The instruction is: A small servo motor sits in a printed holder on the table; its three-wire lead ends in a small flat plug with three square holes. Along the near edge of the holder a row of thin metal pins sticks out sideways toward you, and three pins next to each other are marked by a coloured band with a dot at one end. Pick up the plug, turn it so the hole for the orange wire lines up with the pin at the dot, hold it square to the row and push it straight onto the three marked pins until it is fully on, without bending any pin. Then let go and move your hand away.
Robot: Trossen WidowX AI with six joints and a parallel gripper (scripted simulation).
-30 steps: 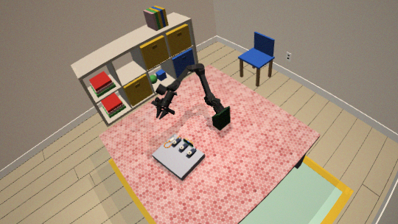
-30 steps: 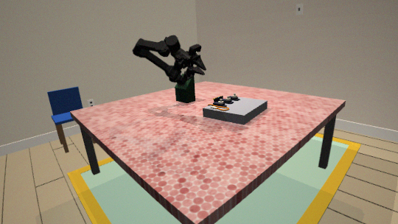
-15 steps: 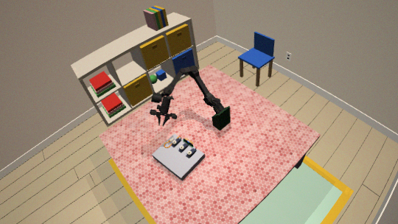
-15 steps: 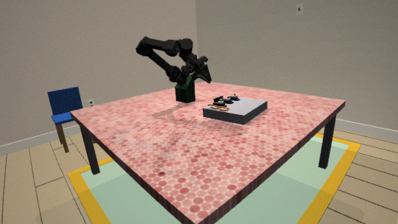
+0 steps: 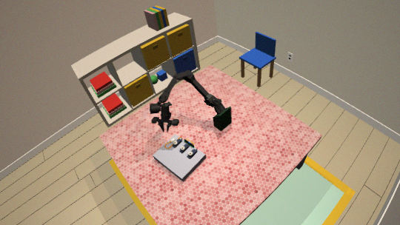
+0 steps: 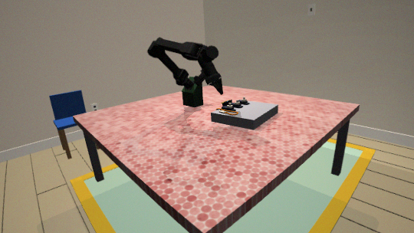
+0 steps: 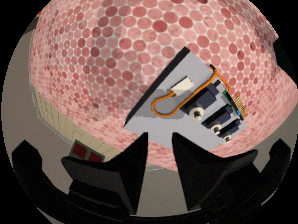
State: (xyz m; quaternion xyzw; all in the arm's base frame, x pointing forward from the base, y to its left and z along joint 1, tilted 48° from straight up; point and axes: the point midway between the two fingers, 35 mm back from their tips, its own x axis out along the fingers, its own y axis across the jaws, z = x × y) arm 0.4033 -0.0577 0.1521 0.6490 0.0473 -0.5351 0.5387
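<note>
A grey printed holder [image 5: 181, 164] [image 6: 254, 113] [image 7: 193, 66] lies on the red dotted table, with small servos [image 5: 183, 148] [image 6: 234, 104] [image 7: 213, 119] in a row on its far side. An orange lead [image 5: 170, 144] [image 7: 162, 106] loops on the holder and ends in a small pale plug [image 7: 181, 84] lying flat on it. The pins can be seen, but the coloured band is too small to make out. My gripper [image 5: 164, 127] [image 6: 220, 91] [image 7: 160, 136] hangs in the air above the table, just behind the holder, pointing down. Its fingers stand a little apart with nothing between them.
The arm's dark green base [image 5: 223, 119] [image 6: 192, 95] stands on the table behind the holder. A shelf unit [image 5: 130, 70] with bins and books stands beyond the table's far edge. A blue chair [image 5: 259, 55] [image 6: 67, 109] stands on the floor.
</note>
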